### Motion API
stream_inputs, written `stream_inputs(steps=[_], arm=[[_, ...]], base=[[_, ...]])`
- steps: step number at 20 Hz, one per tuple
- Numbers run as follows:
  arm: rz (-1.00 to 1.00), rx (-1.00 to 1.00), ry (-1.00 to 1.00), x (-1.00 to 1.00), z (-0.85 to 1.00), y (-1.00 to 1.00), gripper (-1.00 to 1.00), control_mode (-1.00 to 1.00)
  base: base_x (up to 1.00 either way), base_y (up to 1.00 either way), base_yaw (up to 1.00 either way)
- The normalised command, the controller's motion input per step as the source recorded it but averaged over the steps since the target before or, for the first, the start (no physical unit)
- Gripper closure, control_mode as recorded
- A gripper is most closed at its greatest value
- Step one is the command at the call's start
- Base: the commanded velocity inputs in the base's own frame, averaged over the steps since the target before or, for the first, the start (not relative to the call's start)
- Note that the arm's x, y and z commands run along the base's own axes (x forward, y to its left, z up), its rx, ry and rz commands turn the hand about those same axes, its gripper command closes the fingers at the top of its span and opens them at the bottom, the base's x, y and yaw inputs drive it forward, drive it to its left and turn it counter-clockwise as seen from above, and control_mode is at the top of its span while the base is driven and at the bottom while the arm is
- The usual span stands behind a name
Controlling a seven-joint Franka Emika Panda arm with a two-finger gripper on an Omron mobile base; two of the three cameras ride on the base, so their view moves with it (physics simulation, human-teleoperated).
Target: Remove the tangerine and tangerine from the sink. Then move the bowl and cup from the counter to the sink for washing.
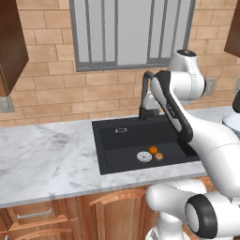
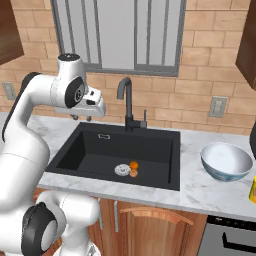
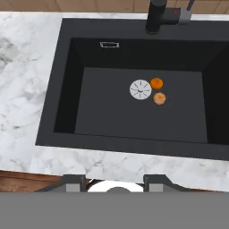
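Sitting on the floor of the sink (image 3: 134, 112), both tangerines: bright tangerine (image 3: 156, 83) just beside the drain disc (image 3: 140, 89) on its faucet side, dull tangerine (image 3: 159, 98) touching or nearly touching the bright one, on the side away from the faucet (image 2: 127, 105). Hovering high over the counter's front edge, in front of the sink, well apart from the fruit, end effector (image 2: 87, 118) pointing down, nothing between the fingers. Showing a gap between the fingertips (image 3: 74, 182) in the hand view, a wide one. Lying below and off toward the drain disc from the end effector, both fruits; round, so no long axis to line up with. Probably needing a shift forward toward the drain disc, then a drop into the basin. Resting on the surface (image 2: 200, 192) right of the sink, bowl (image 2: 226, 161); cup (image 2: 253, 190) further right of the bowl, cut by the frame edge. Task barely started, judging by both fruits lying in the basin.
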Motion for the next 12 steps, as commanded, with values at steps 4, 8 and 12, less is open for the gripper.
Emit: stream_inputs(steps=[4, 8, 12], arm=[[0.00, 0.00, 0.00, 0.00, 0.00, 0.00, -1.00, -1.00], [0.00, 0.00, 0.00, -0.07, 0.00, 0.00, -1.00, -1.00], [0.00, 0.00, -0.07, -0.13, 0.00, 0.00, -1.00, -1.00]], base=[[0.00, 0.00, 0.00], [0.00, 0.00, 0.00], [0.00, 0.00, 0.00]])
